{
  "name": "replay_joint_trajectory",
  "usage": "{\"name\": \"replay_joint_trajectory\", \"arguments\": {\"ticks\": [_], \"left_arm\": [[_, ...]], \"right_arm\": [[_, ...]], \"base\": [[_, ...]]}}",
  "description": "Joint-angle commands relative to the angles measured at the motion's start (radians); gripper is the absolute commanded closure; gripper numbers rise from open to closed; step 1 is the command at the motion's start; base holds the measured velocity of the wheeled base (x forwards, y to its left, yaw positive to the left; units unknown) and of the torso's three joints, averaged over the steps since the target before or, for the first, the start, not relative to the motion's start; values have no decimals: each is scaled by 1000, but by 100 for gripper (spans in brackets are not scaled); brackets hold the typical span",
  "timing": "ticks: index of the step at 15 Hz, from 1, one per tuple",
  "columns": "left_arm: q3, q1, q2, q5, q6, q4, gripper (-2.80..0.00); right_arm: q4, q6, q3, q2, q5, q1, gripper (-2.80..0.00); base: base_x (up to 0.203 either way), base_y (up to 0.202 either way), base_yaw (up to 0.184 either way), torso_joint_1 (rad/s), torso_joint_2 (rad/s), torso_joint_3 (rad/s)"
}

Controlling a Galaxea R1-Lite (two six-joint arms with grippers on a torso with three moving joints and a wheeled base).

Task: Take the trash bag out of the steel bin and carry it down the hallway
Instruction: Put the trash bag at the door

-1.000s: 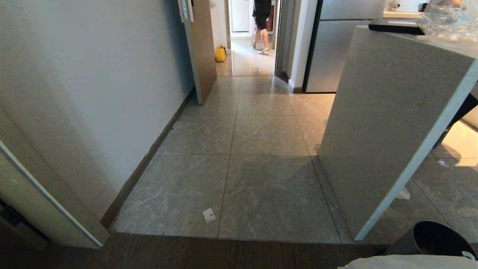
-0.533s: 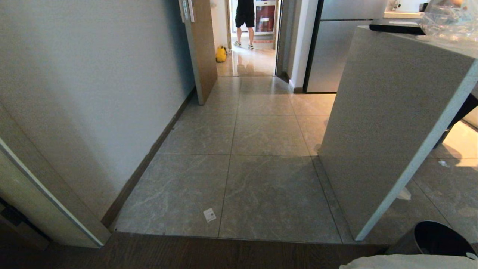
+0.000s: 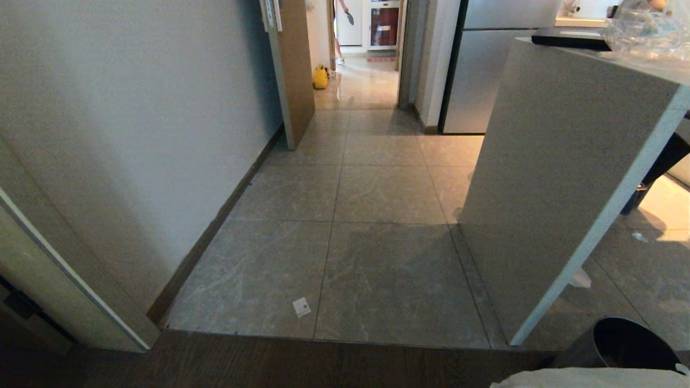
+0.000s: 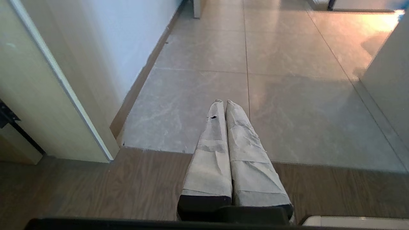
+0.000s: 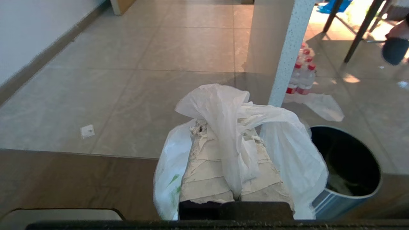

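The trash bag (image 5: 223, 105), thin white plastic with green print low on one side, hangs pinched between the taped fingers of my right gripper (image 5: 225, 126), which is shut on it, and drapes over both of them. Just beside it the steel bin (image 5: 346, 174) stands open on the floor, dark inside. In the head view the bin (image 3: 625, 342) sits at the bottom right, with a strip of the bag (image 3: 587, 378) at the lower edge. The hallway (image 3: 372, 178) of grey marbled tiles runs ahead. My left gripper (image 4: 223, 102) is shut and empty, above the seam between wood and tile.
A pale counter end (image 3: 560, 178) juts in on the right and a white wall (image 3: 135, 134) runs along the left. Farther on are an open brown door (image 3: 294, 70), a steel fridge (image 3: 485, 70) and a yellow bag (image 3: 320, 78). A paper scrap (image 3: 302, 306) lies on the tiles. Water bottles (image 5: 302, 75) stand behind the counter.
The person in the far doorway has walked away to the left and is almost out of sight. The whole scene has shifted slightly, so the camera moved a little. Neither arm moved.
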Motion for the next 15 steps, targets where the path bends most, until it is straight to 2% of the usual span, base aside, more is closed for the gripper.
{"name": "replay_joint_trajectory", "arguments": {"ticks": [1, 15], "left_arm": [[0, 0, 0, 0, 0, -1, 0], [0, 0, 0, 0, 0, 0, 0]], "right_arm": [[-1, 0, 0, 1, 0, 0, 0], [1, -4, 2, 1, 0, 0, 0]], "base": [[0, 0, 0, 0, 0, 0], [0, 0, 0, 0, 0, 0]]}}
